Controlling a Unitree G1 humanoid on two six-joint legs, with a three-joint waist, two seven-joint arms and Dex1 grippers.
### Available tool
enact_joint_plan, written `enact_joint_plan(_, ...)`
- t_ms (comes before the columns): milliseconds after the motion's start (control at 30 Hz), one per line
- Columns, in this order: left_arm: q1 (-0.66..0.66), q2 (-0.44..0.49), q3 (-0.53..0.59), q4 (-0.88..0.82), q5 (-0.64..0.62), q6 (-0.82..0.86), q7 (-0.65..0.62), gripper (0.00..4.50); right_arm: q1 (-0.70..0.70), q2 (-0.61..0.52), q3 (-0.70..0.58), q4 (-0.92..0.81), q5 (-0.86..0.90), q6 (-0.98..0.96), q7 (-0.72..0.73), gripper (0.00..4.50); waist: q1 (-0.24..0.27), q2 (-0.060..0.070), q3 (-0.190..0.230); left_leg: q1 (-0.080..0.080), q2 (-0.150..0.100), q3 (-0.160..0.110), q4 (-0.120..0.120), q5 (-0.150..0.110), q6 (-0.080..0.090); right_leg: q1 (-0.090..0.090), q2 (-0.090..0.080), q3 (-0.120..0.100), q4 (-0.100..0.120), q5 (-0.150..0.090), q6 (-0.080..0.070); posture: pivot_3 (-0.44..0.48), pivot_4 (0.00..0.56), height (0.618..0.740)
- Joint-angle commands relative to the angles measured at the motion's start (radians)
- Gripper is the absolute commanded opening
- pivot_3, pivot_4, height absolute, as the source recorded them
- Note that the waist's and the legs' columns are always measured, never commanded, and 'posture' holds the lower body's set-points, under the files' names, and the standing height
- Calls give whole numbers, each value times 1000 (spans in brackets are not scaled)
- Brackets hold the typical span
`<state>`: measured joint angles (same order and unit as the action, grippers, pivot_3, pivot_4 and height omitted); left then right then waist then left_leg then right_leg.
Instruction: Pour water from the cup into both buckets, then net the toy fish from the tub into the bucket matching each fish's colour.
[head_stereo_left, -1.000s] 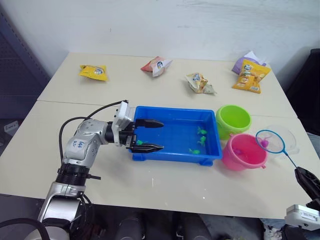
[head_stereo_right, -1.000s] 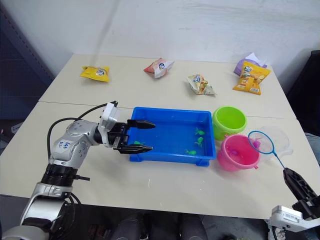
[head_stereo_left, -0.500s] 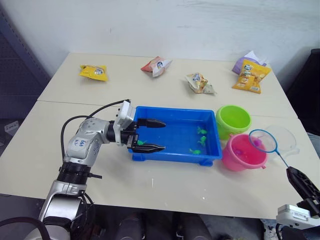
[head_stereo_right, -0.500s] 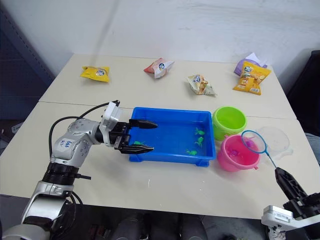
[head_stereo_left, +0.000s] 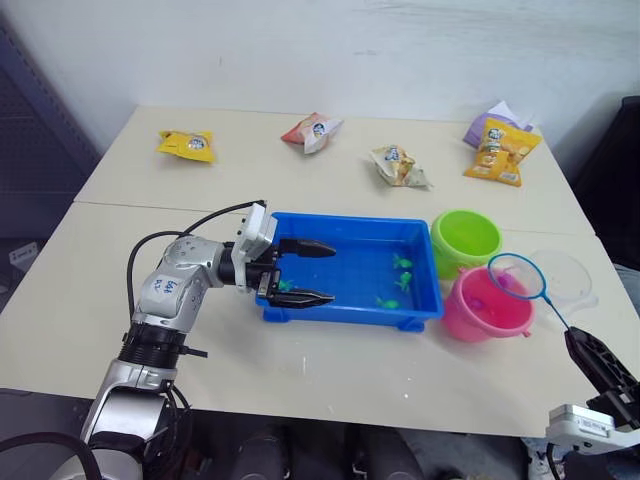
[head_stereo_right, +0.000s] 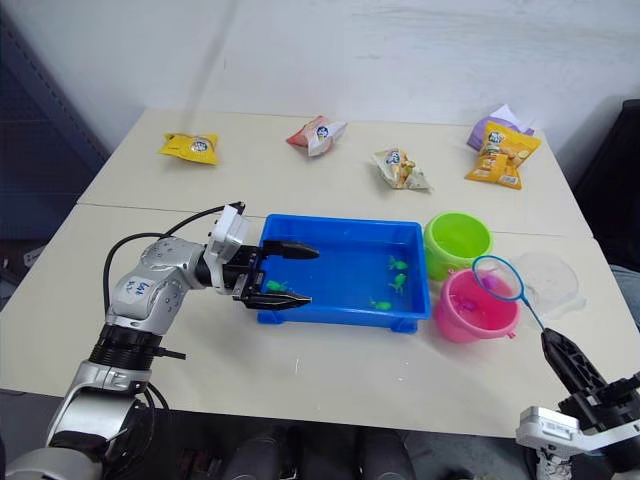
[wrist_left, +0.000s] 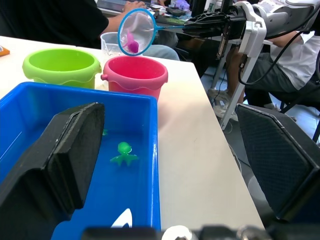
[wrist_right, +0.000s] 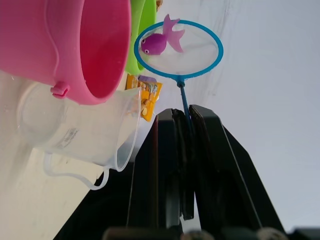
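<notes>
Tub (head_stereo_left: 330, 228): blue, mid-table, green fish (head_stereo_left: 402, 262) at its right end.
L gripper (head_stereo_left: 308, 271): fingers spread wide, above tub's left end.
Buckets: green (head_stereo_left: 466, 240) behind pink (head_stereo_left: 486, 305), both just right of tub.
Net (head_stereo_left: 516, 277): hoop over pink bucket's rim, handle pinched in R gripper (head_stereo_left: 583, 347).
Cup (head_stereo_left: 566, 279): clear, right of buckets.

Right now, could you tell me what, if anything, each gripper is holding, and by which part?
The right gripper holds the net by the end of its thin handle, a pink fish in the hoop. The left gripper is open at the tub, holding nothing.
</notes>
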<state>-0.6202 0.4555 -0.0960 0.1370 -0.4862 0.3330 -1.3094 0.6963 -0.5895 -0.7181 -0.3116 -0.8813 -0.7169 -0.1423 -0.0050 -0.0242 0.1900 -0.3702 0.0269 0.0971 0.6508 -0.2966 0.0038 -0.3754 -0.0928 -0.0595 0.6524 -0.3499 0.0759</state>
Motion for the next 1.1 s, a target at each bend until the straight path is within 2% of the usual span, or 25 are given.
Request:
enact_joint_plan(33, -4, -10, 10, -5, -1, -17, 8, 4478, 1, -41, -30, 1, 73, 4, 14, 0, 0, 0, 0, 0, 0, 0, 0, 0, 0, 0, 0, 0, 0, 0, 0, 0, 150, 738)
enact_joint_plan(267, 6, -21, 12, -3, 3, -30, 18, 4478, -4, -80, 34, 29, 130, -13, 65, 0, -1, 0, 0, 0, 0, 0, -1, 0, 0, 0, 0, 0, 0, 0, 0, 0, 150, 738)
enact_joint_plan(433, 13, -26, 14, 4, 4, -40, 30, 4478, 4, -44, 21, 103, 143, 44, 50, 0, 0, 0, 0, 0, 0, 0, 0, 0, 0, 0, 0, 0, 0, 0, 0, 0, 150, 738)
enact_joint_plan(533, 8, -22, 19, 8, 1, -42, 34, 4478, 34, -67, 68, 30, 230, -42, 101, 0, 1, 0, 0, 0, 0, 0, -1, 0, 0, 0, 0, 0, 0, 0, 0, 0, 150, 738)
enact_joint_plan(733, 13, -20, 19, 8, 1, -44, 37, 4478, 17, -26, 3, 73, 227, 50, 82, 0, 0, 0, 0, 0, 0, 0, -1, 1, -1, 0, 0, 0, 0, 0, 0, 0, 150, 738)
enact_joint_plan(867, 6, -21, 16, 17, 3, -48, 33, 4478, 30, -42, 95, 71, 302, 11, 159, 0, -2, 0, 0, 0, 1, 0, -1, 1, 0, 0, 0, 0, 0, 0, 0, 0, 150, 738)
enact_joint_plan(1033, 4, -19, 18, 18, 2, -50, 33, 4478, 24, -30, 72, 46, 291, 16, 154, 0, 0, 0, 0, 0, 0, 0, -1, 1, -1, 0, 0, 0, 0, 0, 0, 0, 150, 738)
enact_joint_plan(1100, 9, -19, 14, 18, 4, -52, 31, 4478, 3, -10, 42, 67, 246, 63, 112, 0, 0, 0, 0, 0, 0, 0, -1, 1, -1, 0, 0, 0, 0, 0, 0, 0, 150, 738)
